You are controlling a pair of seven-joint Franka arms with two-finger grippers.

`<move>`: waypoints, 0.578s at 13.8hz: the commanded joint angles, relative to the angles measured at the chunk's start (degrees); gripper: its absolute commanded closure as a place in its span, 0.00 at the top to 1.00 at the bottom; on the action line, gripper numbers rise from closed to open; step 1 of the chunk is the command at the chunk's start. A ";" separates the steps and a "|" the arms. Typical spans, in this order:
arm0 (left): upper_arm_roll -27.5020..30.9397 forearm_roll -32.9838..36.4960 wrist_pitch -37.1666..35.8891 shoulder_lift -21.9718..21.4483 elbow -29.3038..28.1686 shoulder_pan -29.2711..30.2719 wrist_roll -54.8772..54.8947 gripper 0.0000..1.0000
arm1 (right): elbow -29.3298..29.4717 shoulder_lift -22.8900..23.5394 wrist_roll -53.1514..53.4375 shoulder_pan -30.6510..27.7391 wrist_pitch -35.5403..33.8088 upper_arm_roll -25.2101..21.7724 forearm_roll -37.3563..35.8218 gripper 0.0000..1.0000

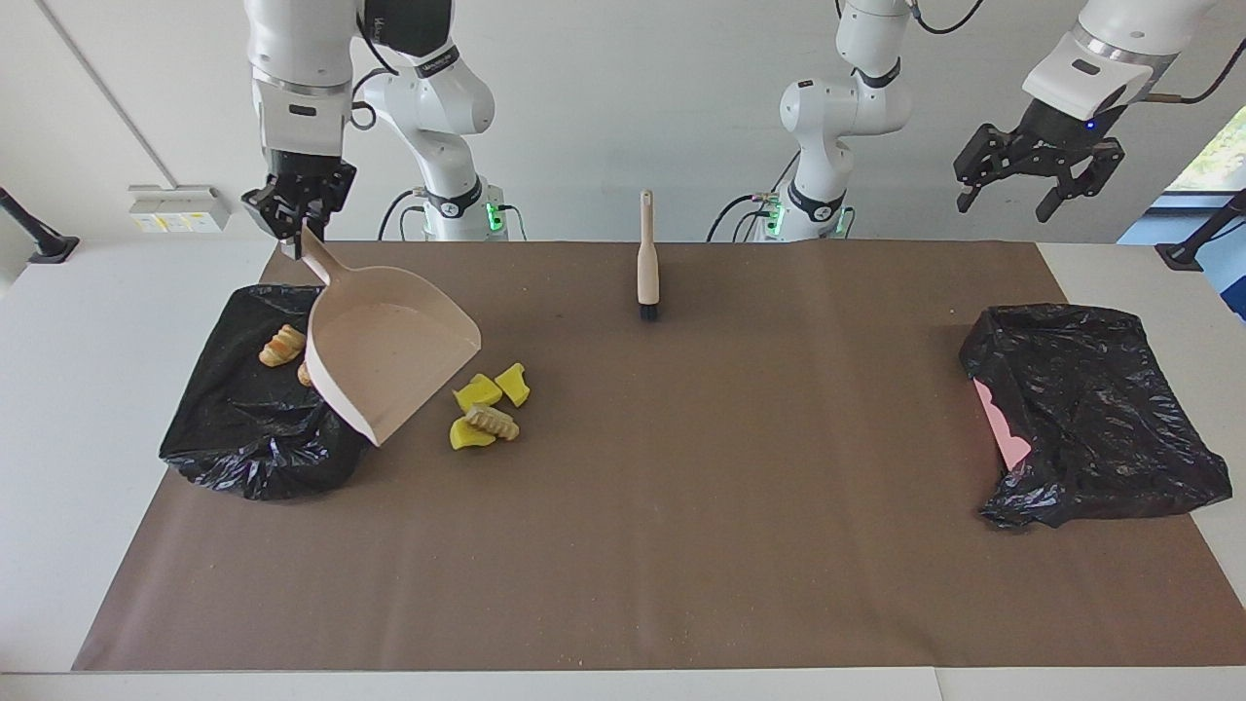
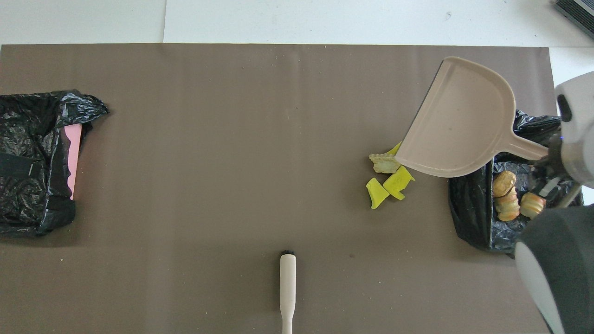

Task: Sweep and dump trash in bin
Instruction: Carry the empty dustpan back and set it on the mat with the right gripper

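Overhead view alone shows three bread lumps (image 2: 509, 200) in bin (image 2: 468, 218); dustpan (image 1: 389, 360) hides two facing

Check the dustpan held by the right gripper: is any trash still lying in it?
No: in the overhead view the dustpan shows a bare inner face, while three bread-like pieces lie in the black bin.

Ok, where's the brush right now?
The brush lies flat on the brown mat, at the robots' edge of it, midway between the two bag-lined bins and nearer to the robots than the yellow pieces.
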 commanded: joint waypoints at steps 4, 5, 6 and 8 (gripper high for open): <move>-0.47 -0.56 -0.82 -0.71 -0.32 0.80 -0.47 1.00 | 1.22 12.03 36.99 12.44 7.52 -0.19 4.90 0.00; -0.47 -0.56 -0.82 -0.71 -0.32 0.80 -0.47 1.00 | 1.31 14.39 44.91 15.34 8.66 -0.19 5.10 0.00; -0.47 -0.56 -0.82 -0.71 -0.32 0.80 -0.47 1.00 | 2.35 16.59 52.12 17.80 9.89 -0.19 5.19 0.00; -0.47 -0.56 -0.82 -0.71 -0.32 0.80 -0.47 1.00 | 6.64 22.29 63.13 21.33 11.57 -0.19 5.28 0.00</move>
